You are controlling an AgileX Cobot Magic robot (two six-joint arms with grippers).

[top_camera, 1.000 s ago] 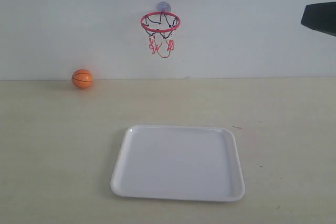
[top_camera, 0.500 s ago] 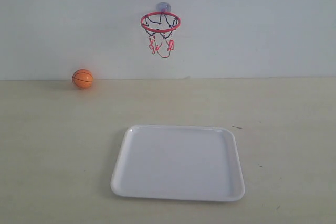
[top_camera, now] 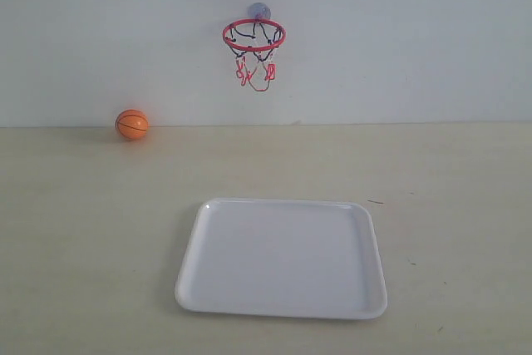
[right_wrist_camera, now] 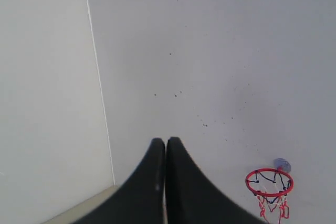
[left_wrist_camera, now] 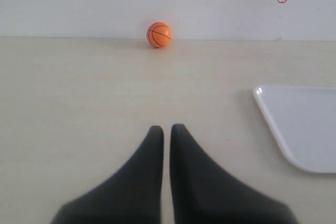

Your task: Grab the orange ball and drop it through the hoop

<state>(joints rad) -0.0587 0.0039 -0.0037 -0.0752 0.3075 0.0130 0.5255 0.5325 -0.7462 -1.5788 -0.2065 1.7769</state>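
Note:
The orange ball [top_camera: 132,124] rests on the table against the back wall at the far left; the left wrist view shows the ball [left_wrist_camera: 159,34] well ahead of my left gripper [left_wrist_camera: 164,130], which is shut and empty above the table. The hoop [top_camera: 253,36], red ring with a black-and-red net, hangs on the wall at centre. In the right wrist view the hoop [right_wrist_camera: 269,182] sits off to one side of my right gripper [right_wrist_camera: 165,142], which is shut, empty and raised facing the wall. Neither gripper appears in the exterior view.
A white tray [top_camera: 283,305] lies on the table below the hoop, toward the front; its corner [left_wrist_camera: 294,124] shows in the left wrist view. A wall corner seam [right_wrist_camera: 97,82] runs down the right wrist view.
A dark arm part seen at the upper right edge one second ago has left the exterior view. The ball has crept slightly to the right along the wall.

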